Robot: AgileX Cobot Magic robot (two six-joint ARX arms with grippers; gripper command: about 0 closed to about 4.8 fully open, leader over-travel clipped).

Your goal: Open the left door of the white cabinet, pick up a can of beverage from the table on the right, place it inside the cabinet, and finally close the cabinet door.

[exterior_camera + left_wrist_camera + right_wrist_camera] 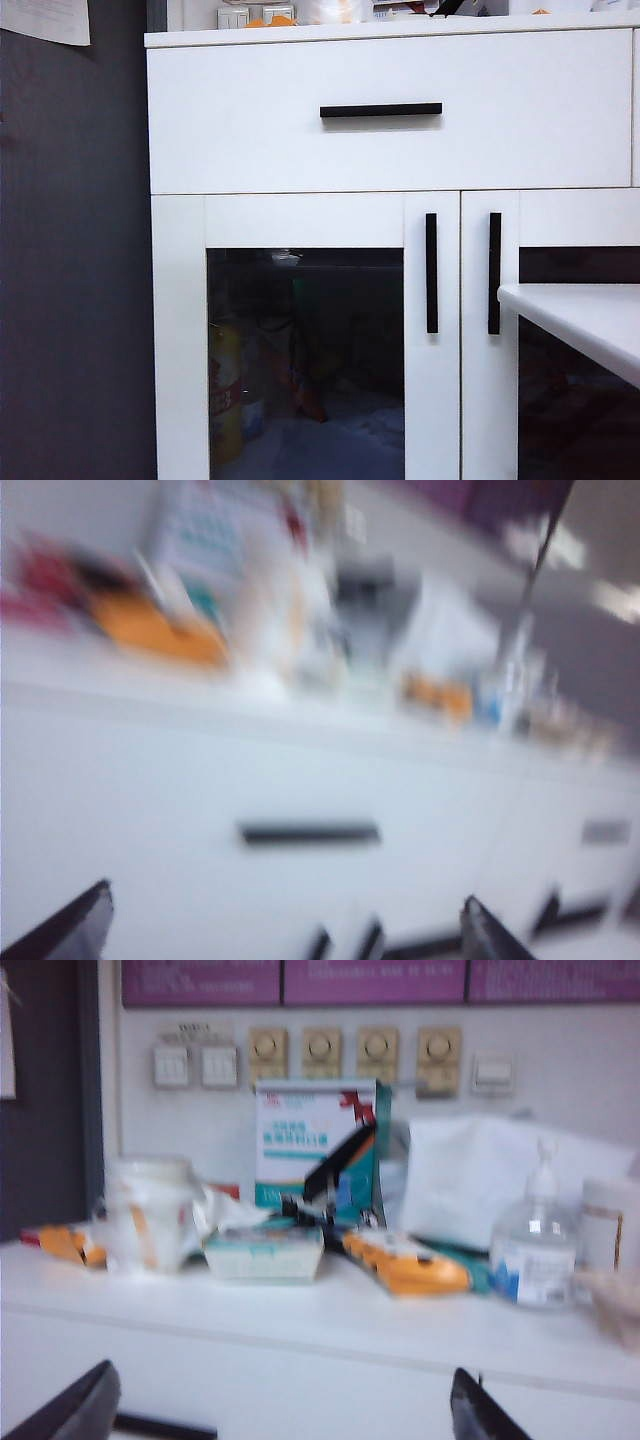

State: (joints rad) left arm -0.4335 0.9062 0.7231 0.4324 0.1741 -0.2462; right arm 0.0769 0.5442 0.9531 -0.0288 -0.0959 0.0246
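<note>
Exterior view: white cabinet (300, 130) fills the frame — left door (310, 340) shut, its vertical black handle (431, 272) just beside the right door's handle (494, 272). Surface (590, 315) shows only a white corner at lower right; the can of beverage is not in any view. Neither arm appears here. Left gripper (285, 930) faces the drawer front, picture blurred, jaws wide apart, empty. Right gripper (285, 1405) looks over the cluttered cabinet top — jaws apart, holding nothing.

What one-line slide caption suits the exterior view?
Closed white cabinet, left door shut, table corner at right; no tool visible.
</note>
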